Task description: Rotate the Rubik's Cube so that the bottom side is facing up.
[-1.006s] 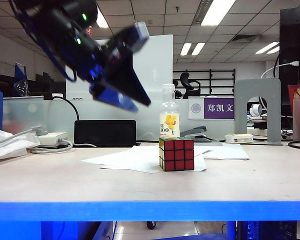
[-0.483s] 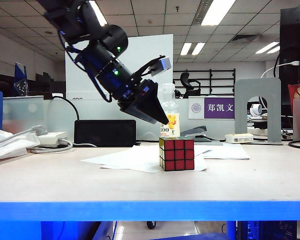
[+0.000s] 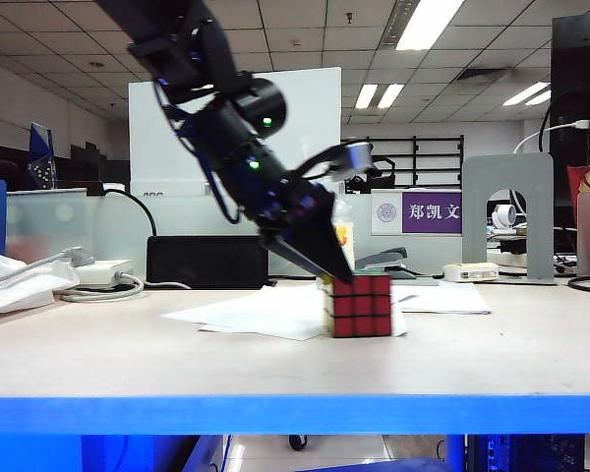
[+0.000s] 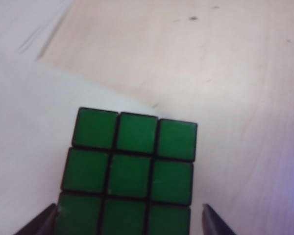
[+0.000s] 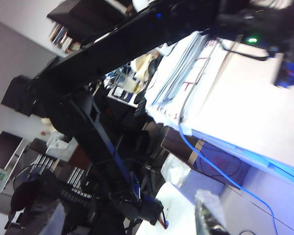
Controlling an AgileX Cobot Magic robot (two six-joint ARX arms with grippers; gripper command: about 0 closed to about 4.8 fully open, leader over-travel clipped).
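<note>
Rubik's Cube (image 3: 358, 305) sat on white paper (image 3: 246, 315) mid-table (image 3: 492, 354), red face toward the near edge, green face up in the left wrist view. Left pincer (image 4: 130, 223) hovered spread wide, one finger on each side of the cube's top, nothing held. Right pincer (image 5: 132, 215) was off the table, apparently parted and empty. Cube looked light, rigid, smooth-sided; gripping two opposite faces squarely seemed safest.

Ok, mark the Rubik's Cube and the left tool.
Rubik's Cube (image 3: 362, 306): exterior view, middle of its red face.
Left tool (image 4: 130, 224): left wrist view, midway between its fingertips, open around the cube's green face.
</note>
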